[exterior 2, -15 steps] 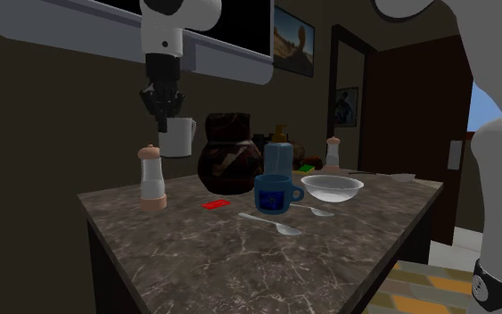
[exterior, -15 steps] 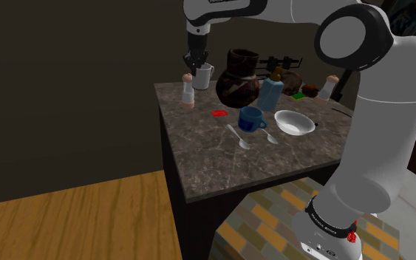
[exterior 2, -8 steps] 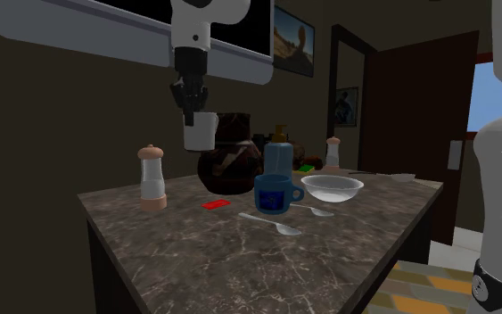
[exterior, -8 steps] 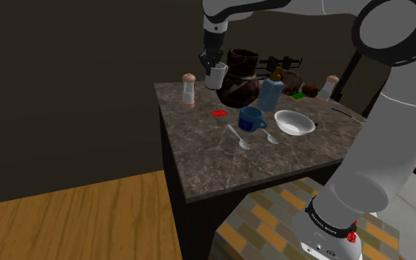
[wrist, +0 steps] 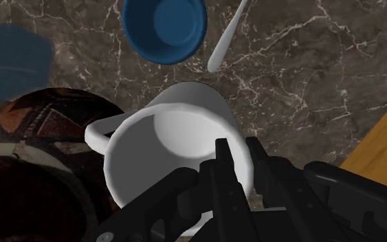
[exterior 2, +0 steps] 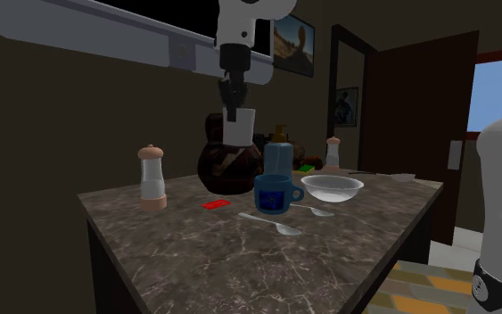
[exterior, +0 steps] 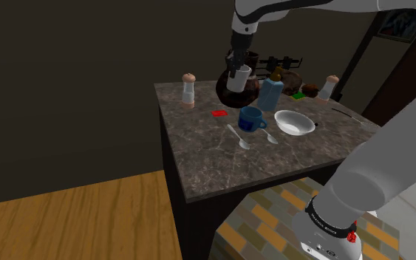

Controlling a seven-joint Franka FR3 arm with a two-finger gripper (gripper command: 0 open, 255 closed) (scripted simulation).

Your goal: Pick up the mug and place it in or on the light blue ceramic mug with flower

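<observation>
Two fingers [wrist: 220, 161] pinch the white mug [wrist: 164, 144] by its rim in the wrist view; exterior views show it aloft.

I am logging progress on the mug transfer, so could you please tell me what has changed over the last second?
The gripper, shut on the white mug, carried it through the air toward the shoulder view's right, from near the shaker to in front of the brown vase, closer to the blue mug. The blue mug, bowl, spoons and shaker stayed put.
</observation>
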